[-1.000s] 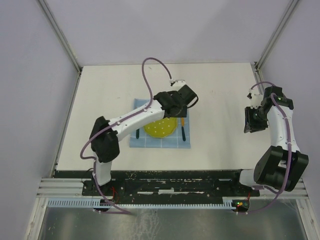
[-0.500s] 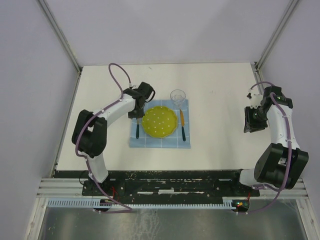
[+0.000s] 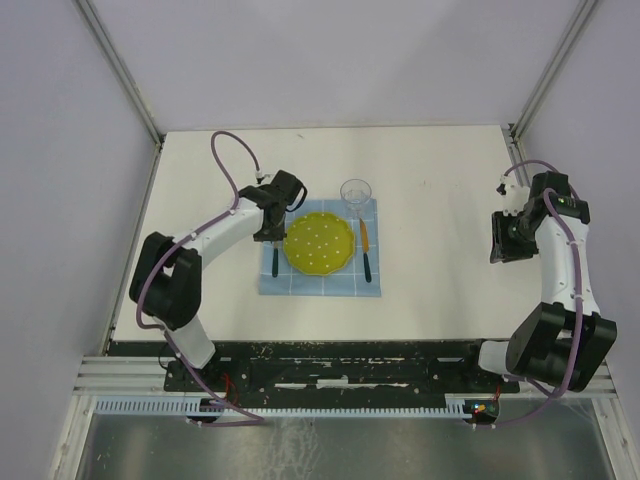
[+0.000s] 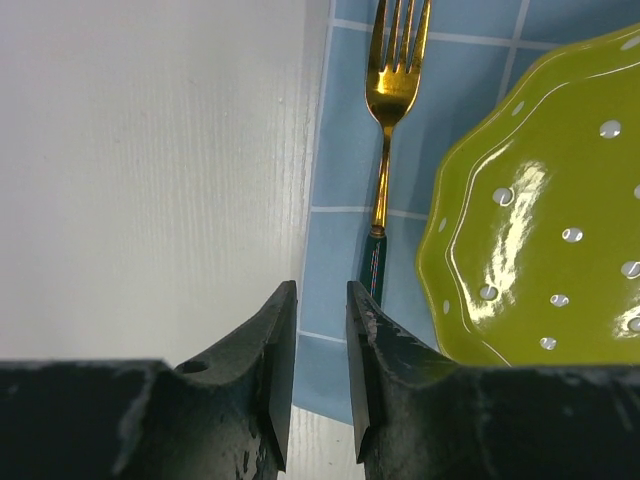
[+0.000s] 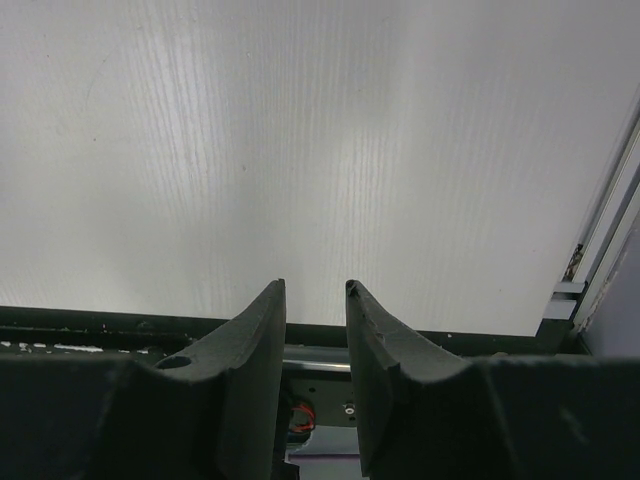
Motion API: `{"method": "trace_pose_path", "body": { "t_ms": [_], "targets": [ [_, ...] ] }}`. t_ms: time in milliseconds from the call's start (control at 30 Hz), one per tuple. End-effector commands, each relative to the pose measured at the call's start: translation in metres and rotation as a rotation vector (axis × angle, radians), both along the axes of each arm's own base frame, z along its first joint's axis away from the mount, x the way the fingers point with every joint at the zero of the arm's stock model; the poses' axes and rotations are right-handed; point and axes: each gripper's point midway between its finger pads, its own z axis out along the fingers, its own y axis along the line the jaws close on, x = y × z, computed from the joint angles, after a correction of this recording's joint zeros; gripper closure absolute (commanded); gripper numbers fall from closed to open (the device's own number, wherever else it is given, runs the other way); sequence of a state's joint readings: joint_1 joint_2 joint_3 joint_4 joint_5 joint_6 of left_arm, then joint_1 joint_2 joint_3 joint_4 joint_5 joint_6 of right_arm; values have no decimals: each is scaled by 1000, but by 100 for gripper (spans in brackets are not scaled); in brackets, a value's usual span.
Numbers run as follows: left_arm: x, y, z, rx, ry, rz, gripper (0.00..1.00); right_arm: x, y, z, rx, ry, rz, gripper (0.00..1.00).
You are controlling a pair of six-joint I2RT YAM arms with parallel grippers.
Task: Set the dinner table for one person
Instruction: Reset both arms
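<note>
The off-white dinner table (image 3: 200,190) carries a light-blue gridded cloth (image 3: 300,285). On the cloth lie a yellow-green plate (image 3: 320,243), a gold fork with a dark handle (image 3: 275,262) to its left and a knife (image 3: 366,255) to its right. A clear glass (image 3: 355,192) stands at the cloth's far right corner. My left gripper (image 3: 272,218) hovers over the fork's far end. In the left wrist view its jaws (image 4: 321,300) are narrowly apart and empty above the fork (image 4: 385,150), the plate (image 4: 550,220) and the cloth (image 4: 345,270). My right gripper (image 3: 503,240) is narrowly open and empty.
The right wrist view shows my right gripper (image 5: 315,290) over bare tabletop (image 5: 300,150) near the black front rail (image 5: 100,325). Grey walls and metal frame posts (image 3: 125,85) bound the table.
My left arm swung from over the glass at the cloth's far right to the cloth's left side over the fork, leaving the glass standing. The right arm barely moved.
</note>
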State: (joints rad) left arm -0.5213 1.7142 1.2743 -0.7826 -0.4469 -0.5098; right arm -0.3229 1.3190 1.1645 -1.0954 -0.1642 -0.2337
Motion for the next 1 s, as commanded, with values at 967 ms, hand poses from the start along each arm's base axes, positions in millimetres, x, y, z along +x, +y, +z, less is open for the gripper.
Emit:
{"method": "trace_pose_path", "body": {
  "t_ms": [967],
  "targets": [
    [71, -2, 83, -22, -233, -198, 69, 29, 9, 9, 46, -32, 88, 59]
  ]
}}
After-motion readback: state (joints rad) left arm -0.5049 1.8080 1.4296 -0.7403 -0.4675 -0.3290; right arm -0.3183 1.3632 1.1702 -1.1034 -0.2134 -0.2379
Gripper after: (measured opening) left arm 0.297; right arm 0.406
